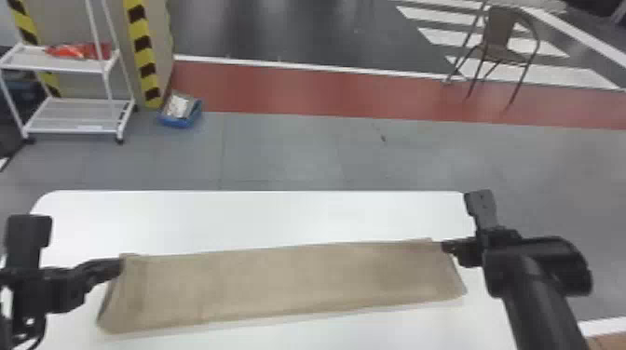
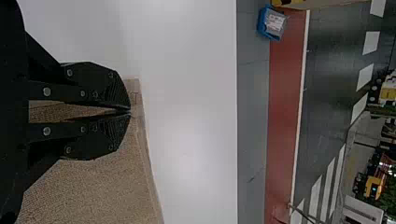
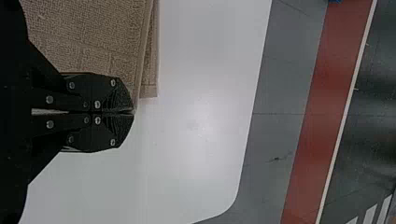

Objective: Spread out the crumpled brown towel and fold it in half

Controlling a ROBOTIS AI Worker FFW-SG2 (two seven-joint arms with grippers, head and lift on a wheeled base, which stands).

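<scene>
Towel, one: brown, woven cloth, laid out as a long strip across a white, smooth-topped table with rounded corners; its long sides run roughly along the table's far edge, well apart from it. At the right end, a lower layer juts past the upper one's far edge.

Gripper, left, black, flat-fingered: clenched on the towel's far left corner; in its wrist view, cloth shows between the fingers.

Gripper, right, same pattern: clenched on the towel's far right corner, near the table's right edge.

Beyond the table's far edge, on the floor: white metal shelf cart; blue open box; brown chair with thin legs
</scene>
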